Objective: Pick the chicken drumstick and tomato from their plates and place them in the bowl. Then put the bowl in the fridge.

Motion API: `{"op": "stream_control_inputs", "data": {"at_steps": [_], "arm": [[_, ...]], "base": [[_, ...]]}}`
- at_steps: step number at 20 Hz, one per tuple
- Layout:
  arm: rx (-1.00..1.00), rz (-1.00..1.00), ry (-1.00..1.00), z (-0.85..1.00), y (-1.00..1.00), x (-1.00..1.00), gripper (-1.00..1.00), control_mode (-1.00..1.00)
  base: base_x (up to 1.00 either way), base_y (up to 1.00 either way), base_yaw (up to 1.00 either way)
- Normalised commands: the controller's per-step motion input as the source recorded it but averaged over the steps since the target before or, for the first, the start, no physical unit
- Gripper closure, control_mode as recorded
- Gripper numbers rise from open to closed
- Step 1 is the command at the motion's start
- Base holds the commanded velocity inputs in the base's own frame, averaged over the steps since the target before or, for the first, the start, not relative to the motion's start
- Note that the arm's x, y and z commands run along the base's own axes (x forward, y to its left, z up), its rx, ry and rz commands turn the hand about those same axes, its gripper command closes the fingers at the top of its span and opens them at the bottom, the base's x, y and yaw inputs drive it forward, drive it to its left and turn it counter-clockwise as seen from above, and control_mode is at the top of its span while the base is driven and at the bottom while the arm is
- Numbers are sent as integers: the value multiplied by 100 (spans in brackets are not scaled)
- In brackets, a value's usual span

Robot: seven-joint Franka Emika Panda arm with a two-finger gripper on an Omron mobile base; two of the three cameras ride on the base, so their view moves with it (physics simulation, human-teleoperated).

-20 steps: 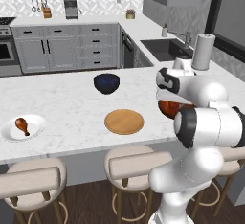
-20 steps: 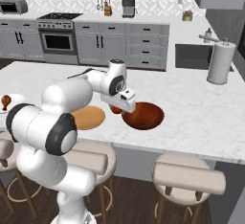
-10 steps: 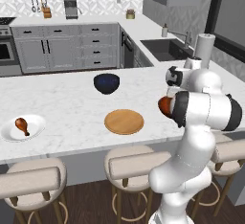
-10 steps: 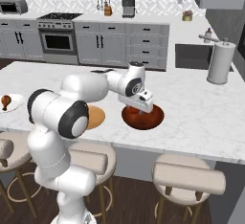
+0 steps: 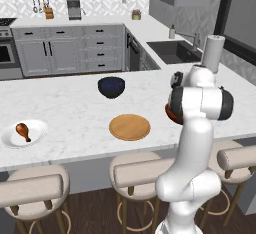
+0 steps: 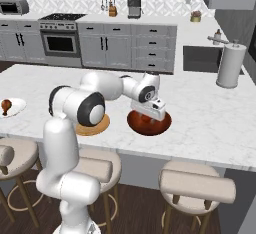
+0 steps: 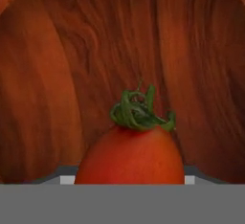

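My gripper (image 6: 151,118) hangs low over the reddish-brown bowl (image 6: 137,127) on the island counter, shut on the tomato (image 7: 130,156). In the hand view the red tomato with its green stem sits right at the fingers, with the bowl's wood-grain inside (image 7: 72,74) close behind it. From the left base view the arm covers most of the bowl (image 5: 170,114). The chicken drumstick (image 5: 22,131) (image 6: 6,105) lies on the white plate (image 5: 39,128) (image 6: 18,109) at the far left. The tan wooden plate (image 5: 130,127) (image 6: 98,128) is bare. The fridge is out of view.
A dark blue bowl (image 5: 111,86) stands behind the wooden plate. A paper towel roll (image 5: 213,53) (image 6: 231,65) stands at the right by the sink (image 5: 172,51). Padded stools (image 6: 197,185) line the near edge of the island.
The hand has swung right from the bowl's left edge to over its middle and dropped a little, the tomato still in it. The drumstick and plates have not moved.
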Motion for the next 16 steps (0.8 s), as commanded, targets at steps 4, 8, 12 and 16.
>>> {"op": "stream_control_inputs", "data": {"at_steps": [4,8,12,16], "arm": [[0,0,6,-56,0,43,100,-100],[0,0,4,-52,0,24,-100,-100],[0,0,0,-14,0,4,-100,-100],[0,0,0,0,1,-6,-100,-100]], "base": [[0,0,0],[0,0,0],[0,0,0],[0,0,0]]}}
